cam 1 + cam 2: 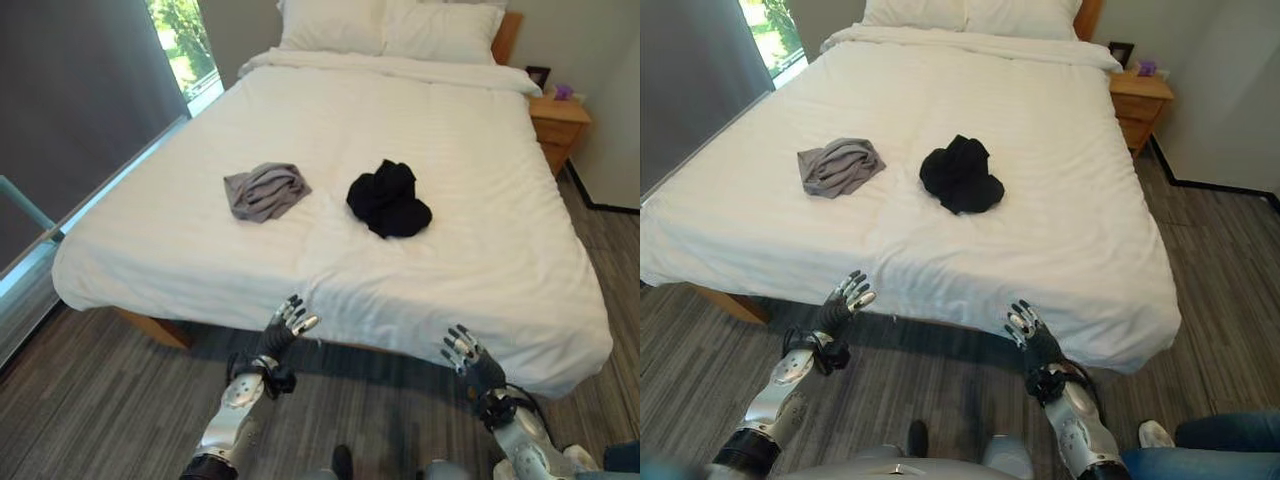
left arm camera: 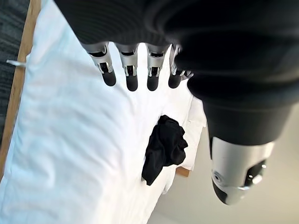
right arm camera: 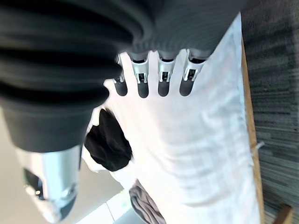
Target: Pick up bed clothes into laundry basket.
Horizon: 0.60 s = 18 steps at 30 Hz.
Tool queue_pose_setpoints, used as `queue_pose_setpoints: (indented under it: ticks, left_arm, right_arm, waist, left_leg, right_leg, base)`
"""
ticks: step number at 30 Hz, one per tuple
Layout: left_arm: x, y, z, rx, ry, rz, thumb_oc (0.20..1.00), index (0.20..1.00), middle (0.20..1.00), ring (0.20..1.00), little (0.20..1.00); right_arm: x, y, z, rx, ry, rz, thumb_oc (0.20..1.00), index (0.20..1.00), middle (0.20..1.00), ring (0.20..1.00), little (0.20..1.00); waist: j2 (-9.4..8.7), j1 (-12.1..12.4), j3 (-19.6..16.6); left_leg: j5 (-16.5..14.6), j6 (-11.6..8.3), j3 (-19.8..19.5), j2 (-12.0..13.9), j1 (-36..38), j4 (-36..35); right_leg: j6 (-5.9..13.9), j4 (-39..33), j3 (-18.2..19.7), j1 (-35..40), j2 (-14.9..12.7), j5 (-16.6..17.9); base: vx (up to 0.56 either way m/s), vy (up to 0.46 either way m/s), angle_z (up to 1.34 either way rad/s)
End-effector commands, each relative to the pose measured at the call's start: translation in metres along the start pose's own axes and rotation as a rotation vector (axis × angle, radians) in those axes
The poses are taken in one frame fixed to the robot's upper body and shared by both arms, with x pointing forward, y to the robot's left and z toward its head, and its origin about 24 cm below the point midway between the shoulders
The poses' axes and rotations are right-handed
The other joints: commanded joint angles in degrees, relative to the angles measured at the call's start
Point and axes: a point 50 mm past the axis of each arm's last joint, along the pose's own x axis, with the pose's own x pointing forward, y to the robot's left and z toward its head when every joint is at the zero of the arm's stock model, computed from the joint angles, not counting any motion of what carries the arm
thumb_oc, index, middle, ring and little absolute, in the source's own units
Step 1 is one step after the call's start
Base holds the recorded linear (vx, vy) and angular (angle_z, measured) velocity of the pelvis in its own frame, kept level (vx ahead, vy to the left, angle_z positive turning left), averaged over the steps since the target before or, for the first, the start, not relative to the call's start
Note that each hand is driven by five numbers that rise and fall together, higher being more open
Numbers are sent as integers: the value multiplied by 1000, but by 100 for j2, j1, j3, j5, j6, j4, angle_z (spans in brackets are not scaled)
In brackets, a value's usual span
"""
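- White bed (image 1: pixel 450 180): duvet covers the whole mattress, its foot edge overhanging just beyond both robot hands; wooden frame shows beneath at the near left corner.
- Grey striped floor (image 1: pixel 90 400): runs along the foot and both sides of the bed.
- White pillows (image 1: pixel 390 25): two side by side at the head of the bed, against a wooden headboard.
- Wooden nightstand (image 1: pixel 558 125): beside the bed's head on the robot's right; a small purple object and a dark frame stand on top.
- Black garment (image 1: pixel 388 200): crumpled in a heap near the middle of the bed, on the duvet, untouched.
- Grey garment (image 1: pixel 265 190): crumpled, just to the left of the black one, apart from it, also lying free on the duvet.
- Left robot hand (image 1: pixel 285 328): raised before the foot edge of the bed, fingers straight and spread, holding nothing.
- Right robot hand (image 1: pixel 467 355): raised before the foot edge further right, fingers extended, empty.
- Both garments lie well ahead of the robot hands.
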Motion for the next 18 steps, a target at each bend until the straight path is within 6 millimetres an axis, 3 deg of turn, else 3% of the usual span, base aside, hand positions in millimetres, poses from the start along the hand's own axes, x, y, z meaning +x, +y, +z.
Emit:
queue_pose_setpoints:
  ticks: [1,8,9,13,18]
  left_arm:
    - [5,-1,26,47,-126,-37,1000,1000,1000,1000,1000]
    - [-2,-1,11,-6,-75,-21,1000,1000,1000,1000,1000]
    - [-50,62,45,-201,-391,407,1000,1000,1000,1000,1000]
    - [-46,54,36,-200,-330,339,1000,1000,1000,1000,1000]
    - [-48,59,43,-158,-345,343,1000,1000,1000,1000,1000]
  right_arm:
    - [0,-4,24,-49,-110,3,1000,1000,1000,1000,1000]
    - [0,-7,29,1,-149,-5,1000,1000,1000,1000,1000]
    - [-8,-2,66,40,-325,62,1000,1000,1000,1000,1000]
    - [-10,-8,79,9,-366,25,1000,1000,1000,1000,1000]
    - [-11,-9,81,-3,-361,29,1000,1000,1000,1000,1000]
  waist:
    - [-203,78,26]
    - [-313,167,-181]
    - [-144,-188,-211]
    - [-177,-204,-292]
    - [-185,-162,-279]
  left_leg:
    - [205,-524,-349,320,130,80]
    - [282,-707,-514,364,-118,53]
    - [-192,-715,375,708,510,65]
    - [-231,-707,331,716,543,64]
    - [-261,-715,236,752,599,89]
  right_leg:
    - [-64,-2294,-19,847,338,1372]
    - [-160,-3034,-448,1416,535,1223]
    - [-99,-2528,-634,919,299,1479]
    - [-161,-2669,-470,1046,411,1355]
    - [-219,-2641,-465,1148,413,1222]
  base:
    - [100,-92,74]
    - [31,-110,38]
    - [-22,-60,19]
    - [48,-53,-25]
    - [30,-74,-1]
